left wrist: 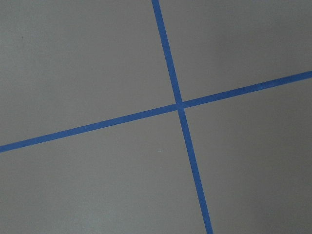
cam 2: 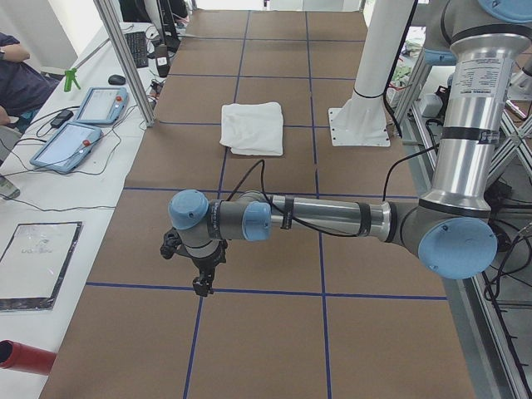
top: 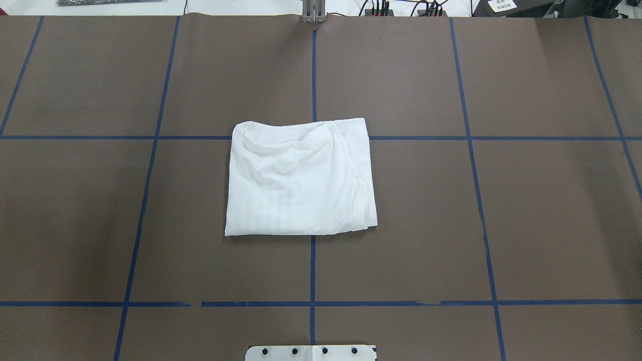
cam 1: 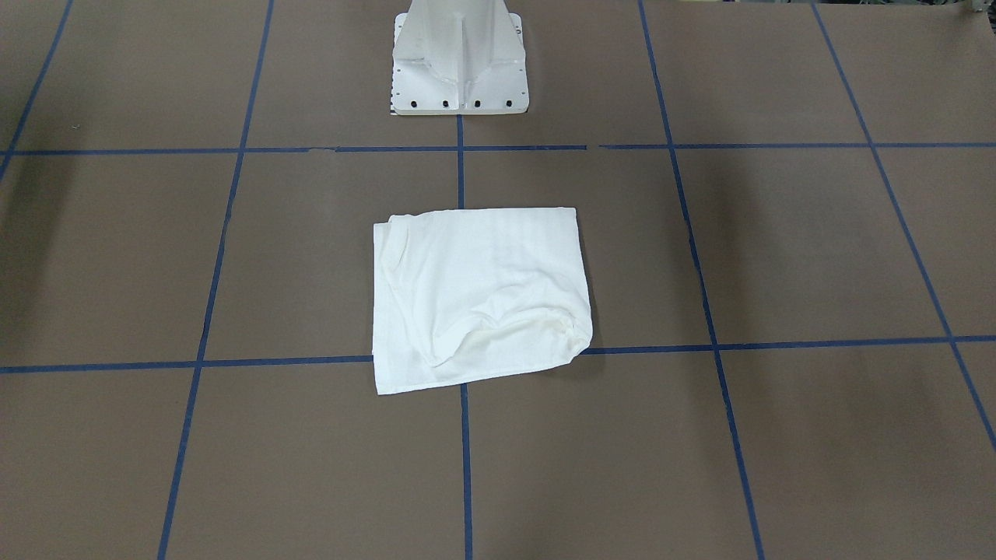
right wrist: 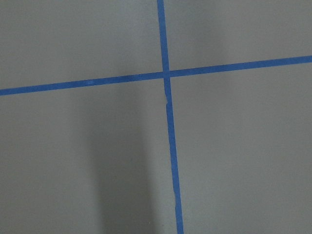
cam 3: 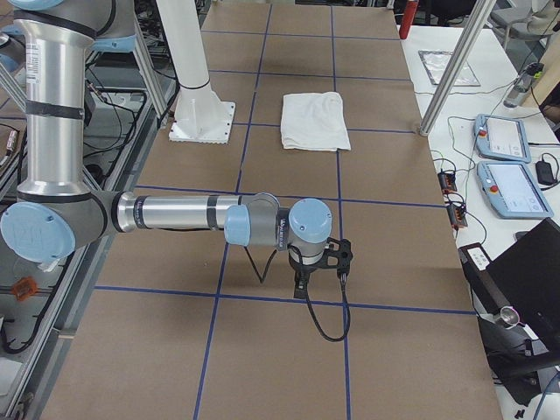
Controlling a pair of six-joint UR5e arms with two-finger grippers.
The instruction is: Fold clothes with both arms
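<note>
The clothes are one white shirt [cam 1: 475, 295], folded into a rough rectangle in the middle of the brown table [top: 301, 180], slightly rumpled along its far edge; no print shows. Both arms are out of the overhead and front views. In the left side view the near left arm stretches over the table's end, well clear of the shirt [cam 2: 252, 126], and its black left gripper [cam 2: 202, 287] points down above a blue tape line. The right side view shows the right gripper [cam 3: 300, 289] likewise far from the shirt [cam 3: 313, 118]. I cannot tell whether either is open or shut. The wrist views show only tape crossings.
The white pedestal base [top: 311, 352] stands at the table's robot side [cam 1: 459, 70]. Teach pendants [cam 2: 79, 125] and cables lie on the side bench beyond aluminium posts [cam 2: 125, 58], with a seated person [cam 2: 17, 79] there. A red cylinder [cam 2: 25, 356] lies near the bench corner.
</note>
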